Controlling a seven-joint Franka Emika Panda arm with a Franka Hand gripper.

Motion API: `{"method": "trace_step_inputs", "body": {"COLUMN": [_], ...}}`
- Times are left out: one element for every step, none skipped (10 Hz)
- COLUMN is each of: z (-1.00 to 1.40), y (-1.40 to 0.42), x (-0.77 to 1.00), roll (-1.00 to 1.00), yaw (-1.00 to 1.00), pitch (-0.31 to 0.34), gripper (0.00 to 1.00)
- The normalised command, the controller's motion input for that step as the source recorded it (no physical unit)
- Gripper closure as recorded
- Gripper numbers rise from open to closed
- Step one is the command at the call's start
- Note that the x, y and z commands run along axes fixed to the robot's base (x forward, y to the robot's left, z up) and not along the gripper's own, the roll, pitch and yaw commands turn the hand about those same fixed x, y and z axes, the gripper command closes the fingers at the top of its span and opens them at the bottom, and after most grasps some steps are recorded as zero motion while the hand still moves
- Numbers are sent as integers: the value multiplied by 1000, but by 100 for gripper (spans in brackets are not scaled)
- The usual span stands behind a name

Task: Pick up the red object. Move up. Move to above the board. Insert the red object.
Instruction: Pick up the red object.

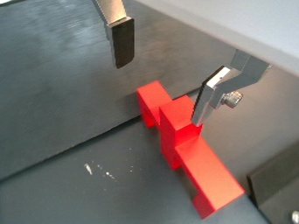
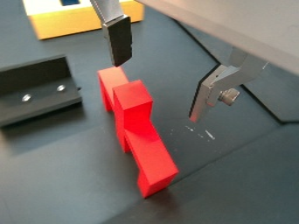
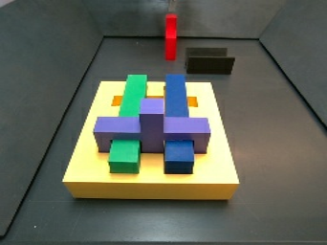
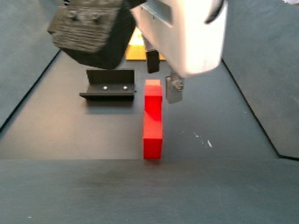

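The red object (image 1: 181, 144) stands upright on the dark floor, its long bar stretched out and a raised block at its middle, well apart from the board (image 3: 90, 163), which sits at the far end of the enclosure in a side view. The gripper hangs well above the red piece with its jaws wide apart and nothing between them; in both wrist views one silver finger (image 2: 117, 39) stands on one side of the red piece and the other finger (image 2: 214, 92) on the opposite side, neither pad seeming to touch it. That straddling pose reads as the set-up for a pinch across the thin body, so the pick-up step seems to be in hand and not yet done. The fixture (image 2: 35, 92) stands just beside the red object, clear of it. On the board, a green bar (image 3: 130, 96) and a blue bar (image 3: 175, 96) lie in parallel with a purple cross-shaped block (image 3: 151, 124) across them, so much of the slotted top is covered and I cannot tell which slot is meant for the red piece. In a side view the robot's white wrist housing (image 4: 181, 31) hides most of the board behind it. The fingertips have not reached the floor level.
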Motion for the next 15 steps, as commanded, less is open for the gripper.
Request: {"method": "trace_step_inputs", "body": {"z": [-71,-86,-149,-180,-231,-306,-320,-286,-351,-377,-363,-103,-49,-23,-11], "y": [0,-9,0,-26,-106,-234,-269,-211,-106,-57,-17,0,0,0,31], "x": [106,291,454,557,229,0,0,0,-37,0,-6,-71,-11,29,0], "roll": [-26,-53,-33,-76,-97,-31,-66,-100,-117,-157,-153,-124,-167,-110,-43], "yaw": [-820,-746,-586,-457,-91,29,66,0,0,0,0,0,0,-89,-146], "pitch": [64,54,66,47,0,0,0,-20,-27,-47,-51,-36,-51,-20,0], "gripper": [0,0,0,0,0,0,0,0,0,0,0,0,0,0,0]}}
